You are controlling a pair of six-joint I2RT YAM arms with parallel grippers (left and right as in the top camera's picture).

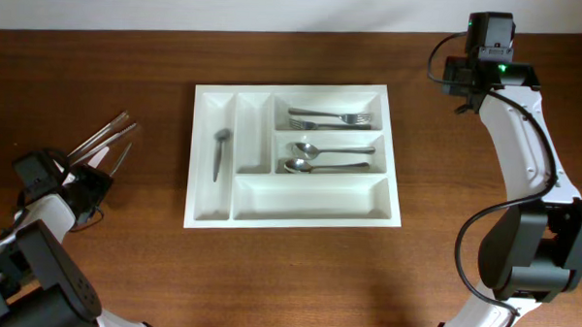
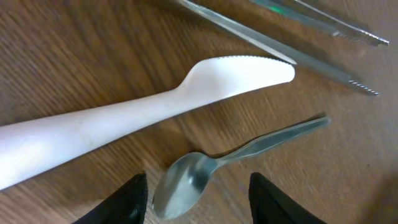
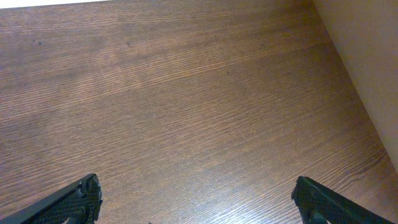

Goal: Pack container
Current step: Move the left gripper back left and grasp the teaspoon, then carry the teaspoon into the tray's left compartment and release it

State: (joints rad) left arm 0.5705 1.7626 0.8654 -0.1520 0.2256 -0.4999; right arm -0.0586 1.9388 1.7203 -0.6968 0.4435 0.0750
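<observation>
The white cutlery tray lies mid-table. Its left narrow compartment holds a small spoon. The top long compartment holds forks, the middle one holds two spoons, and the bottom one is bare. My left gripper is open, low at the table's far left. In the left wrist view its fingers straddle the bowl of a metal teaspoon, starting to close on it. A white plastic knife lies just beyond. My right gripper is open and empty at the far right back, over bare wood.
Long metal serrated utensils lie beyond the knife; in the overhead view they show as a loose bundle left of the tray. The table's back edge and a pale wall are close to the right gripper.
</observation>
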